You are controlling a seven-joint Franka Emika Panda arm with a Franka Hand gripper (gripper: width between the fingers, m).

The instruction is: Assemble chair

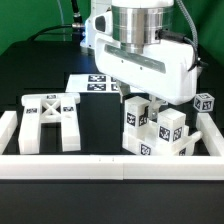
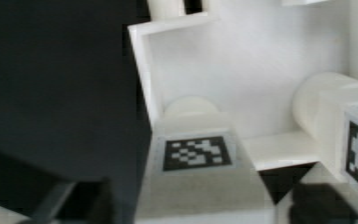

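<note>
Seemingly the fingers [image 2: 78, 200] straddle a white blocky tagged plastic chair post [image 2: 197, 150] among other parts near the white border rail [image 1: 110, 160], probably letting it go; whether they clench, I cannot tell.

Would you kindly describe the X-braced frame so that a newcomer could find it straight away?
Start at the black table inside the white border rails. On the exterior view's left, apart from the pile of blocky parts on the right, lies the X-braced frame. It alone lies flat, two long legs joined by a crossed brace.
</note>
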